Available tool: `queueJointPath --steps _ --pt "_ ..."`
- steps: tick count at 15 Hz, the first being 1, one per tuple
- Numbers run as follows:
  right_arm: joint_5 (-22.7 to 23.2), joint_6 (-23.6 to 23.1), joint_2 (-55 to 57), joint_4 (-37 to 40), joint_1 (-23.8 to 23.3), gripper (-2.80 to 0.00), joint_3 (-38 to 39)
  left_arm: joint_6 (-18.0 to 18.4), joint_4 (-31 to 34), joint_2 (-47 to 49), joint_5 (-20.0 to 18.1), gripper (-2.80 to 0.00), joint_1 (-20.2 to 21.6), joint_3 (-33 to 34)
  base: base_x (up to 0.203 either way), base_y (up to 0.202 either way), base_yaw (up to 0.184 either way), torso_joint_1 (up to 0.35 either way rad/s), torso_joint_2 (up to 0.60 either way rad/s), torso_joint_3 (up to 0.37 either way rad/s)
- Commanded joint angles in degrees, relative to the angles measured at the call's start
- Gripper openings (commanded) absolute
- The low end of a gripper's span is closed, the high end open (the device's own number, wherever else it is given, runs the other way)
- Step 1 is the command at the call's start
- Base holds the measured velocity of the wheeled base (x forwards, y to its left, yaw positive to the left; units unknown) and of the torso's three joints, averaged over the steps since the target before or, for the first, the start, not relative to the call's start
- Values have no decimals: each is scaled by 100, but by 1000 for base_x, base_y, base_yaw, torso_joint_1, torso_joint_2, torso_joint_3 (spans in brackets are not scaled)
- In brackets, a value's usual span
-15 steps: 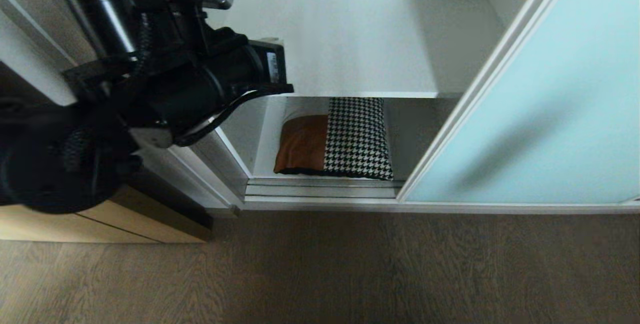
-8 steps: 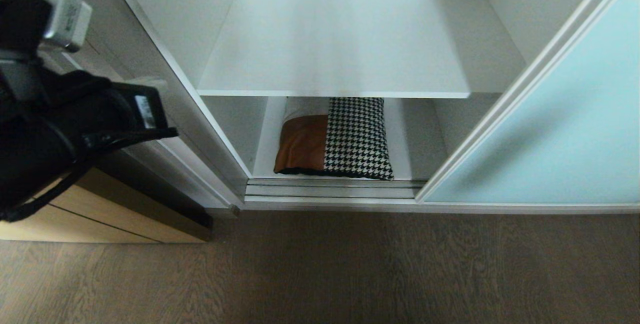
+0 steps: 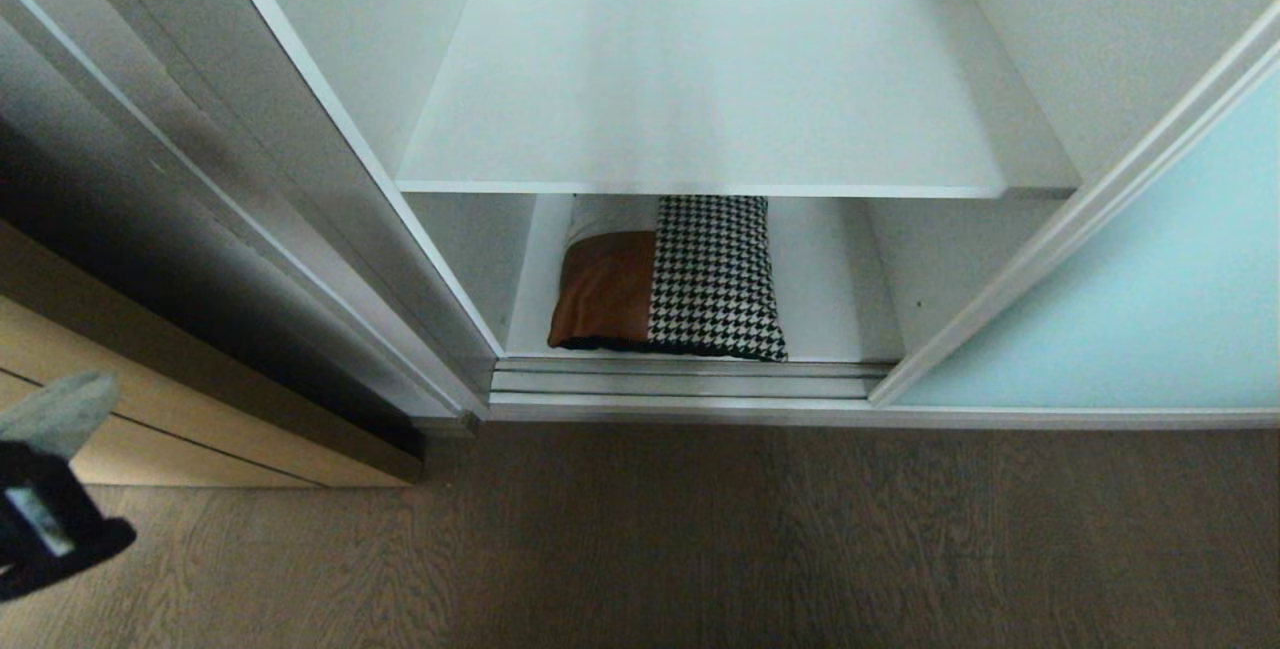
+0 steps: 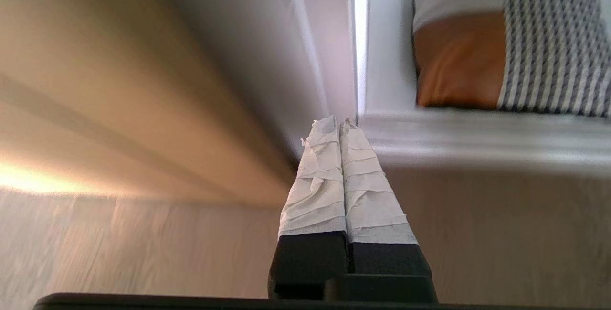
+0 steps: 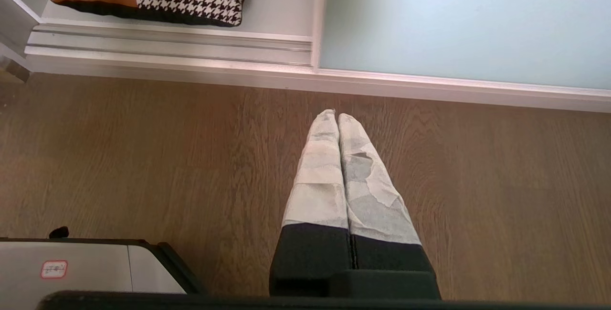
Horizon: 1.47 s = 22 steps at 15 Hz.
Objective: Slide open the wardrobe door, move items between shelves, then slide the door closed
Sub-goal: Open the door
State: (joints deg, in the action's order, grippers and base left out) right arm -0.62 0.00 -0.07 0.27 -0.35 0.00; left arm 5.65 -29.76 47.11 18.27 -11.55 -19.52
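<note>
1. I see the cushion (image 3: pixel 668 274) on the lower shelf (image 3: pixel 835 279), long axis 9-to-3.
2. My left gripper (image 4: pixel 339 121), fingers pressed together and empty, has it at 2 o'clock, nearer.
3. Right gripper (image 5: pixel 336 115) is likewise closed on nothing.

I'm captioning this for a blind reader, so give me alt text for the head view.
An open white wardrobe: a tan leather and houndstooth cushion lies on the lower shelf beneath a bare upper shelf. The frosted aqua sliding door stands at right above a wood floor.
</note>
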Motion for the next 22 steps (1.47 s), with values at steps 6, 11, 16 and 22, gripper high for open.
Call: queueJointPath --steps 6,11,16,22 --pt "1 0 7 0 0 -280 0 -250 688 -2976 263 -280 379 1749 0 0 0 0 0 0" --pt "1 0 7 0 0 -280 0 -943 954 -3102 572 -280 531 1960 0 0 0 0 0 0" --pt "1 0 7 0 0 -280 0 -661 1209 -3137 -149 -280 759 1793 0 0 0 0 0 0" --pt "1 0 7 0 0 -280 0 -457 2197 -4498 -1223 -280 1181 1953 0 0 0 0 0 0"
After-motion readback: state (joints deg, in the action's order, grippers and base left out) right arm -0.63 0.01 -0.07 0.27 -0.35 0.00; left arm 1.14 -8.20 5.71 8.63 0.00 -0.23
